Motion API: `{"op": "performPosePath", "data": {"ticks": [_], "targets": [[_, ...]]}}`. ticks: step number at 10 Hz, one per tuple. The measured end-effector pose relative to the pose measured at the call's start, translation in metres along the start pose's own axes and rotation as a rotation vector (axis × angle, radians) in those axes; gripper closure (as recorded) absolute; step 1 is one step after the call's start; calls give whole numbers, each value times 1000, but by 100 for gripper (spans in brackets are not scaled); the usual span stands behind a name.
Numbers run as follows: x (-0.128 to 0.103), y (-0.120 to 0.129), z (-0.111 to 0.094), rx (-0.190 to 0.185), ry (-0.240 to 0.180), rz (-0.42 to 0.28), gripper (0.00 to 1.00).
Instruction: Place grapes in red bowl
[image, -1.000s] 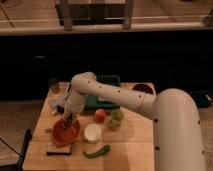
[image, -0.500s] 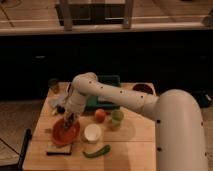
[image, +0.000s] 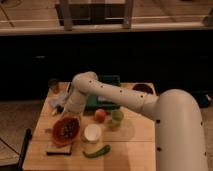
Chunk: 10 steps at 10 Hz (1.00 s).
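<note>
the grapes (image: 67, 128) already lie in the red bowl (image: 56, 138), just below the gripper (image: 69, 113). the gripper is spread, not pinching. if berries cling as it lifts, the bunch could tip out or drag the bowl. right of it sit the white bowl (image: 92, 133) and orange fruit (image: 100, 115). against the earlier frames, almost nothing has shifted.

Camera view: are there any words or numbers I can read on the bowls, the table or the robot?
None can be read.
The round orange-red bowl with dark purple grapes bears no writing.
The gripper, just above that bowl, shows no label.
</note>
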<state>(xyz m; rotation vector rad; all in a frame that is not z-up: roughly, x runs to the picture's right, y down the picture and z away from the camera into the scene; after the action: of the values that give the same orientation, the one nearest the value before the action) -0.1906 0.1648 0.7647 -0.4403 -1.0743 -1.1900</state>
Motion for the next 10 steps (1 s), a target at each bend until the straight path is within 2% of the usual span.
{"op": "performPosePath", "data": {"ticks": [10], "targets": [[0,0,-8,19,16,-9,20]]}}
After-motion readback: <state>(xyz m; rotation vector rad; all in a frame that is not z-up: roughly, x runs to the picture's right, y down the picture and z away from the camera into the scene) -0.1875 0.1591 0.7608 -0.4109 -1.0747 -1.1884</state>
